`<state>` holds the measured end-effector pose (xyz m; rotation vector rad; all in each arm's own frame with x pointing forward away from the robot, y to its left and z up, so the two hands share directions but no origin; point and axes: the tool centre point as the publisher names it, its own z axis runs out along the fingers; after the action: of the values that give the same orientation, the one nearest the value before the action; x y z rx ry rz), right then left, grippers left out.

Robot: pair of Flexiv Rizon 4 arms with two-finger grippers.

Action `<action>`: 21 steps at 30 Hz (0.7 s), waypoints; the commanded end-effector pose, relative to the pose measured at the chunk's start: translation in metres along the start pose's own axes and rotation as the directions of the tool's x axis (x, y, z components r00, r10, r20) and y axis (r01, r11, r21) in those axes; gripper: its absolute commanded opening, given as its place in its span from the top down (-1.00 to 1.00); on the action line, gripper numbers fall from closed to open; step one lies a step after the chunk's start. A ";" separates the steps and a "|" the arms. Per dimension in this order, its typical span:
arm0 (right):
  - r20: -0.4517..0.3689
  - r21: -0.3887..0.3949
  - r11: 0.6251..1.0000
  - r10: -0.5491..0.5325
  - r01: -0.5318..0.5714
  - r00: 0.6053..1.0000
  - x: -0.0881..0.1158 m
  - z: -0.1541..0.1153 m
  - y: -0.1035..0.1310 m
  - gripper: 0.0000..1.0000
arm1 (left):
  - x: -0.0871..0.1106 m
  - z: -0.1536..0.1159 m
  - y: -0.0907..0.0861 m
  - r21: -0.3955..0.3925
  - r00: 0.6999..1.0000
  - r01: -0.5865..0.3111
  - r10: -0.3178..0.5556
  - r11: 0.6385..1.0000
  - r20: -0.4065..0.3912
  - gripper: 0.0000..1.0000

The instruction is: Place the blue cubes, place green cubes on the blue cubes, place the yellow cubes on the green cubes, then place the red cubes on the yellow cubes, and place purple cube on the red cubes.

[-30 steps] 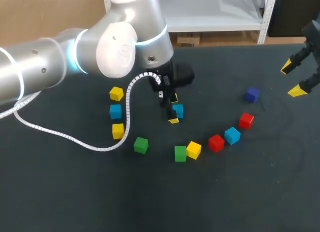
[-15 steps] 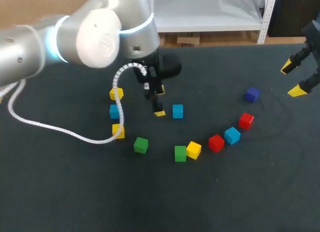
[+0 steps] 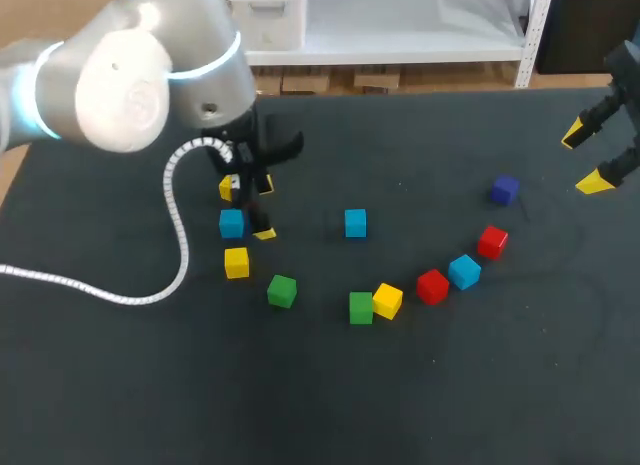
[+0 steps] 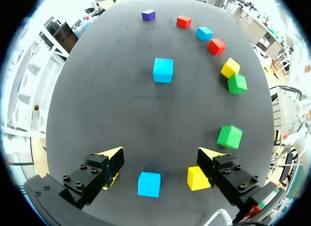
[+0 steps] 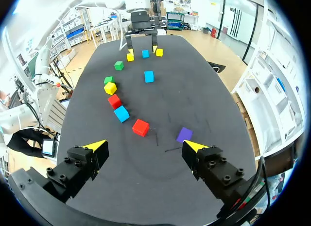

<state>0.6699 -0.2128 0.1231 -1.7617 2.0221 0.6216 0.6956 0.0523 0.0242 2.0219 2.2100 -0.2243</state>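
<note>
Nearest, a curved row lay on the counter (image 3: 320, 405): green cubes (image 3: 282, 290), a yellow cube (image 3: 387, 300), then red cubes (image 3: 432, 286) with a blue cube (image 3: 464, 271) between them. All were single; nothing was stacked. Further on, the left claw (image 4: 161, 157) hung open above a second blue cube (image 4: 148, 183), its fingers clear of it, evidently lining up a pick. A third blue cube (image 3: 355, 222) sat apart. Farthest, the purple cube (image 3: 504, 190) lay untouched, and the right claw (image 3: 584, 159) stood open and empty, parked out of the way.
</note>
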 end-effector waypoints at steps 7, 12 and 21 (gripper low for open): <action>0.001 0.001 1.000 0.000 0.000 1.000 0.000 0.000 0.000 -1.00 | 0.023 0.005 0.009 -0.008 1.000 -0.004 0.004 1.000 -0.018 -1.00; 0.001 0.001 1.000 0.000 0.000 1.000 0.000 0.000 0.000 -1.00 | 0.036 0.003 0.014 -0.013 0.999 0.020 -0.020 1.000 -0.034 -1.00; 0.001 0.001 1.000 0.000 0.000 1.000 0.000 0.000 0.000 -1.00 | 0.053 0.003 0.016 -0.009 0.998 0.023 -0.023 1.000 -0.052 -1.00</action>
<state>0.6699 -0.2128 0.1231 -1.7617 2.0221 0.6216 0.7066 0.1022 0.0111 2.0148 2.2663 -0.1615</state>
